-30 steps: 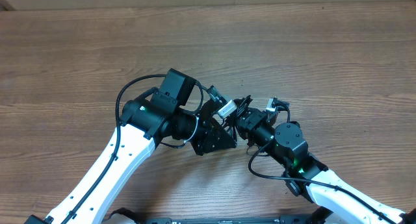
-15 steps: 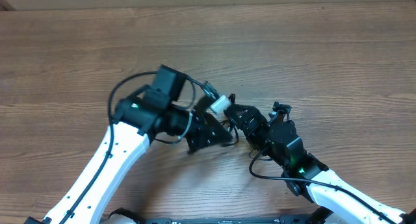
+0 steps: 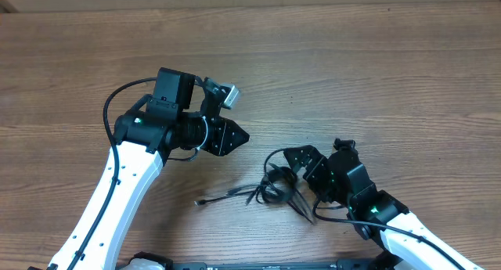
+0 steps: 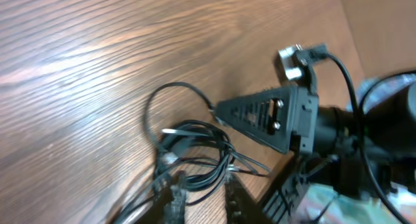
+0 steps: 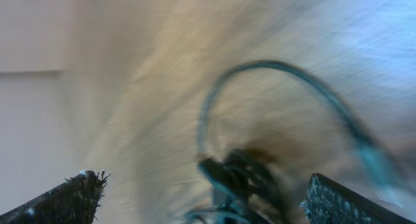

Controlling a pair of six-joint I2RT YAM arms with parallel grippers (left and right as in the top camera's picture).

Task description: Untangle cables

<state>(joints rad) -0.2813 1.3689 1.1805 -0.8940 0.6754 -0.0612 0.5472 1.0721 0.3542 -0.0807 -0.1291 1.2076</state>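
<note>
The thin black cables (image 3: 270,185) lie in a tangled bunch on the wooden table, one plug end trailing left (image 3: 200,201). My right gripper (image 3: 296,184) is wide open just right of the bunch, its fingers either side of it without closing. In the right wrist view the blurred cables (image 5: 240,172) sit between the spread fingertips of the right gripper (image 5: 211,198). My left gripper (image 3: 227,135) hangs up and to the left, apart from the cables, jaws slightly open and holding nothing. The left wrist view shows the cables (image 4: 195,152) beyond the left gripper (image 4: 203,201).
The bare wooden table (image 3: 376,74) stretches behind and to both sides. The right arm's black finger (image 4: 260,117) and its own thicker wire (image 4: 344,74) show in the left wrist view.
The two grippers, close together over the cables a second ago, have drawn apart. The left arm moved away to the left and its jaws began to open. The right gripper opened wide, and the cables now lie on the table.
</note>
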